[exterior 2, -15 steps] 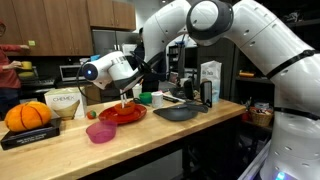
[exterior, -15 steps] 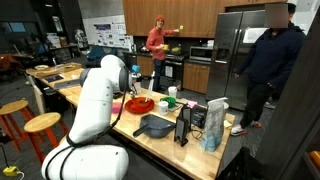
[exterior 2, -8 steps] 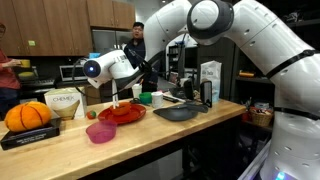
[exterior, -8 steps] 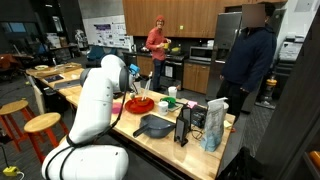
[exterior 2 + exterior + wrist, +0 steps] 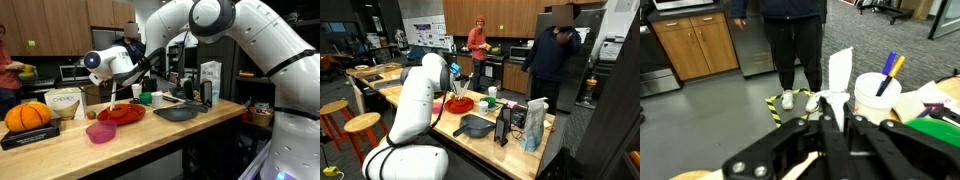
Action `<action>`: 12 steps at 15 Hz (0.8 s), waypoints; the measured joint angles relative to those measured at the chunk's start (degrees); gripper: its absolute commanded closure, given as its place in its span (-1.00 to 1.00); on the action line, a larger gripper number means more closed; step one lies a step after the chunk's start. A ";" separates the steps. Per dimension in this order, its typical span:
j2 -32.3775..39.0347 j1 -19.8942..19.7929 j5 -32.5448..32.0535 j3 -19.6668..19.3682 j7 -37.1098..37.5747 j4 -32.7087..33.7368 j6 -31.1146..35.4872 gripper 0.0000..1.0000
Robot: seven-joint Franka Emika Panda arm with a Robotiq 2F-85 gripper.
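My gripper (image 5: 121,89) hangs well above the red plate (image 5: 122,114) on the wooden counter, and its jaws are shut. A thin white utensil (image 5: 117,101) hangs from the jaws toward the plate. In the wrist view the closed black fingers (image 5: 832,100) fill the lower half, and a pale wooden piece (image 5: 798,169) shows at their lower left. From the opposite side of the counter in an exterior view, the gripper (image 5: 454,89) is over the same red plate (image 5: 460,104). How the utensil's lower end meets the plate is hidden.
A pink bowl (image 5: 100,132) sits in front of the plate and a dark pan (image 5: 178,113) beside it. A pumpkin (image 5: 28,116), a white container (image 5: 64,102) and a tall bag (image 5: 210,80) stand on the counter. A person (image 5: 552,55) walks behind it.
The gripper has come down slightly with the utensil still in it. The person in dark clothes has walked leftward in front of the fridge.
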 measured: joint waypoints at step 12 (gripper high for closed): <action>-1.22 -0.04 17.68 2.02 -15.71 -0.24 -16.17 0.95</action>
